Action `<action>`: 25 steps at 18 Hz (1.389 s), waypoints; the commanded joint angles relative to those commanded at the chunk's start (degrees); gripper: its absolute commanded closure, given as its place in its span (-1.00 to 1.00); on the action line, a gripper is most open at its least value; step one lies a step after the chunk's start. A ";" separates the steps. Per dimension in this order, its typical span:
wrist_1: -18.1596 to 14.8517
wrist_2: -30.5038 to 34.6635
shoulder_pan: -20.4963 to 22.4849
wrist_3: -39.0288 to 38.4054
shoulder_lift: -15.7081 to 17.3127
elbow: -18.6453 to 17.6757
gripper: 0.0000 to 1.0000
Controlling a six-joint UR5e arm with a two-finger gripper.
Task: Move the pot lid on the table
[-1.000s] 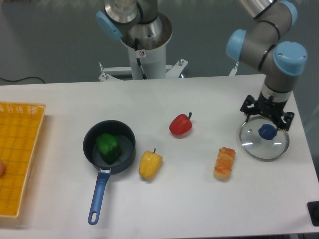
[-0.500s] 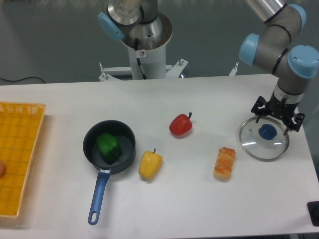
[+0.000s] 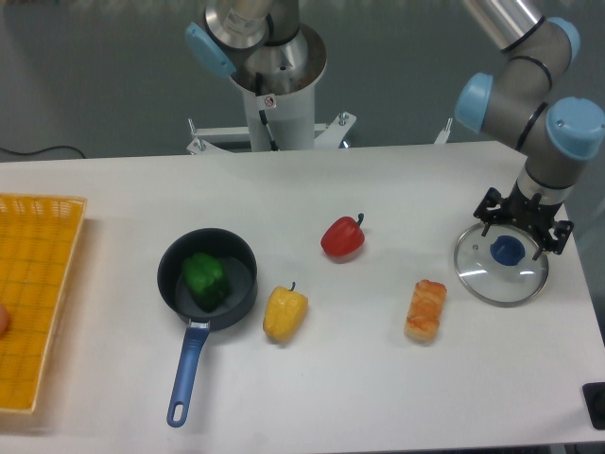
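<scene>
Gripper has moved down toward the pot lid, jaws open and empty; lid rests on the table, right of the bread roll; not yet grasped.

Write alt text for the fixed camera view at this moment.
A gripper hangs just above the blue knob of a glass pot lid lying flat at the right of a white table. Left of it lie a bread roll, peppers and a dark pan.
</scene>
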 joint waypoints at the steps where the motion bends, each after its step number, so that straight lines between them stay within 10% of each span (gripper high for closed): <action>1: 0.17 -0.09 0.00 0.09 0.00 -0.26 -1.00; 25: 1.67 -0.09 0.18 0.44 -2.55 0.26 -1.00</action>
